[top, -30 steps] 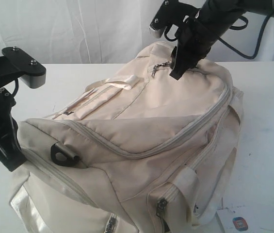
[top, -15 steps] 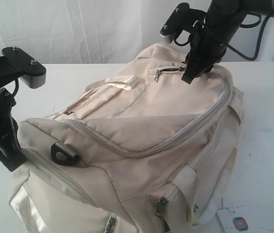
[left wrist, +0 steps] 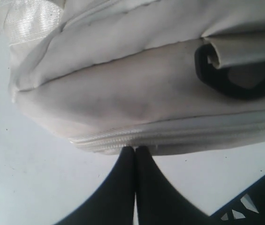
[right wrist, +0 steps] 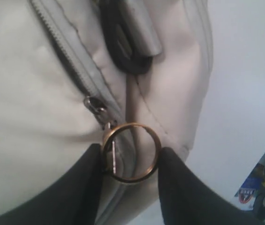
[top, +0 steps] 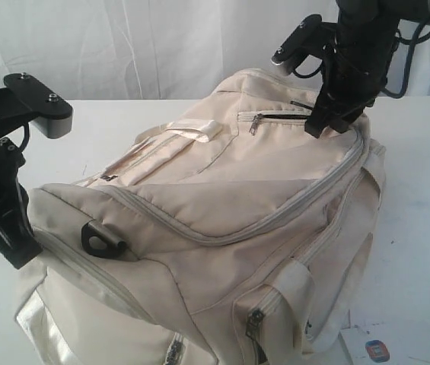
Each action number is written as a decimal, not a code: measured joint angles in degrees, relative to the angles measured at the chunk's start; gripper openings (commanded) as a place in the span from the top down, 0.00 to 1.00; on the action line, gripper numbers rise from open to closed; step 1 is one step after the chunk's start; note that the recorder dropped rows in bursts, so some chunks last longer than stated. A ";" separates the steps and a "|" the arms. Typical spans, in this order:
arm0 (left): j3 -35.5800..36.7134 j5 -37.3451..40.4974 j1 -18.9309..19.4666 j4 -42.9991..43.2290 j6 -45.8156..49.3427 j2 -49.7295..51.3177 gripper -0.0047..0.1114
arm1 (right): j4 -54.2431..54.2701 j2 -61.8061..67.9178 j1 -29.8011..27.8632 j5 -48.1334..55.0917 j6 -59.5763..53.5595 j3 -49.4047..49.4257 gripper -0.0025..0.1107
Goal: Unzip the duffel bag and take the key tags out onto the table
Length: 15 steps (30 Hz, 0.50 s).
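Note:
The cream duffel bag (top: pixel 230 213) lies across the white table (top: pixel 420 205). My right gripper (top: pixel 323 125) is at its far top end, shut on the brass ring (right wrist: pixel 132 124) of a zip pull; in the right wrist view the gripper (right wrist: pixel 131 151) pinches the ring across its width. Beside it the top pocket's zip (top: pixel 279 115) gapes as a dark slit. My left gripper (top: pixel 18 257) is shut with nothing seen between its fingers, and in the left wrist view its tip (left wrist: pixel 135 149) touches the bag's (left wrist: pixel 123 93) zip seam near a black D-ring (left wrist: pixel 230 75). The key tags are hidden.
A white card with a red-blue logo (top: pixel 377 350) lies on the table at the front right, by the bag's corner. A black D-ring (top: pixel 102 239) sticks out of the bag's near left end. A white curtain hangs behind the table.
My right gripper has drawn the zip pull to the right along the top pocket. The pocket, closed a second ago, now shows a dark opening. The left arm has not moved.

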 measured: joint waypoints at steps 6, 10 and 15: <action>0.00 -4.19 0.00 0.00 5.13 0.00 0.96 | -0.13 -0.83 0.04 2.85 6.34 0.00 0.86; -0.59 -7.87 0.00 0.00 10.38 0.00 0.96 | -0.18 -0.88 0.04 3.28 7.32 0.00 0.86; -6.91 -7.47 0.00 1.32 12.61 -0.60 0.96 | -0.18 -0.88 0.04 3.37 7.65 0.00 0.86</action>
